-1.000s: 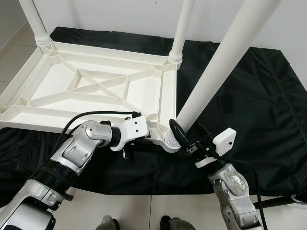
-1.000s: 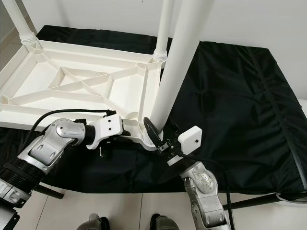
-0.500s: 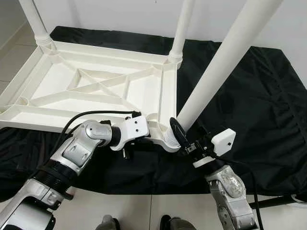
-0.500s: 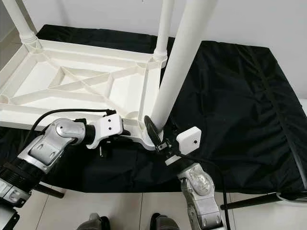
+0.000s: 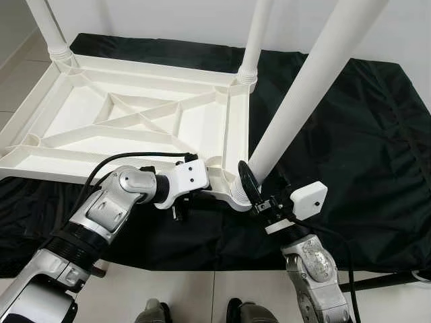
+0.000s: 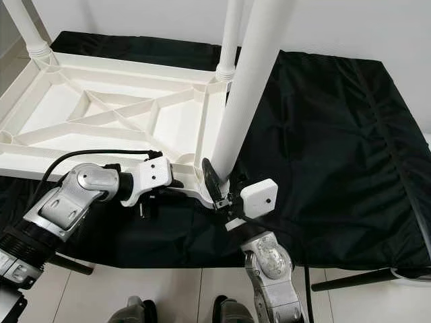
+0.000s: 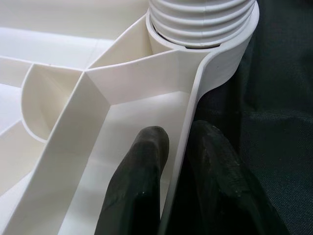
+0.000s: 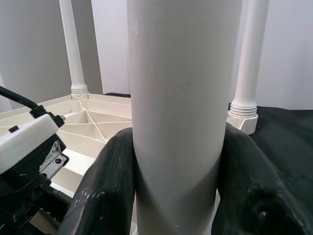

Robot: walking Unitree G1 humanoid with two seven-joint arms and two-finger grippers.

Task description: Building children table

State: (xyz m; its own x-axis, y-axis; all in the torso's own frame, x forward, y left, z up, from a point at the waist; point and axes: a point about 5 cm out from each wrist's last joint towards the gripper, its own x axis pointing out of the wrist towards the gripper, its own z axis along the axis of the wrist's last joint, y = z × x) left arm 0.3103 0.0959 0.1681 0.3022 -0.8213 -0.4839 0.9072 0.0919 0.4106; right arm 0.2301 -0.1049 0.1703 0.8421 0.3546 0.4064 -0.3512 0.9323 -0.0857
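- At the near corner socket, your right pincer [image 8: 178, 196] is clamped around the leg [image 5: 303, 94].
- Your left pincer [image 7: 178, 161] pinches the tabletop [image 5: 128, 124] rim beside that socket.
- You have the tabletop upside down on a black cloth [image 5: 343, 155], two far legs upright.

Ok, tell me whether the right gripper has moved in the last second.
Yes, slightly. Still clamped on the white leg, the right gripper has swung a little leftward, toward the corner socket of the table frame.
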